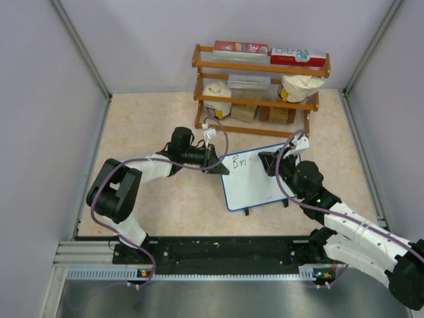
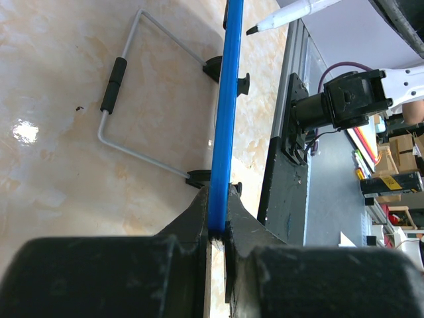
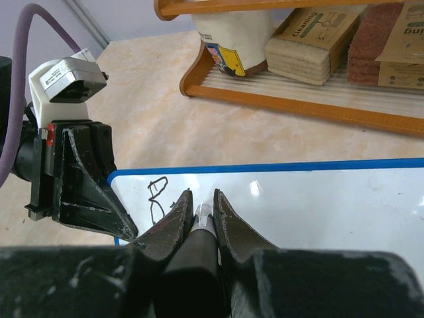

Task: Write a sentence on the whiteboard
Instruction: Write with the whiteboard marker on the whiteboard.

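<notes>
A small whiteboard [image 1: 255, 189] with a blue rim stood propped at a slant near the middle of a pale table [image 1: 152, 126], in front of a wooden rack [image 1: 255, 66] holding boxes and bags. The left gripper [image 1: 217, 161] was clamped tight on the board's left edge, with the blue rim pinched between its jaws in the left wrist view, apparently steadying it. In that view a wire stand [image 2: 132, 99] folded out behind the board. The right gripper [image 3: 202, 199] was closed around a marker [image 3: 199, 248], whose tip sat at or just above the white surface near the top left corner; whether it touched could not be told. Only the start of the sentence [image 1: 237, 161] was on the board: a few black handwritten letters reading roughly "Bri", close to the top left corner and just beside the left gripper's fingers. The rest of the board was blank. Judging from this, the writing had only begun, and nearly all of the first line and everything after it was left to write.
</notes>
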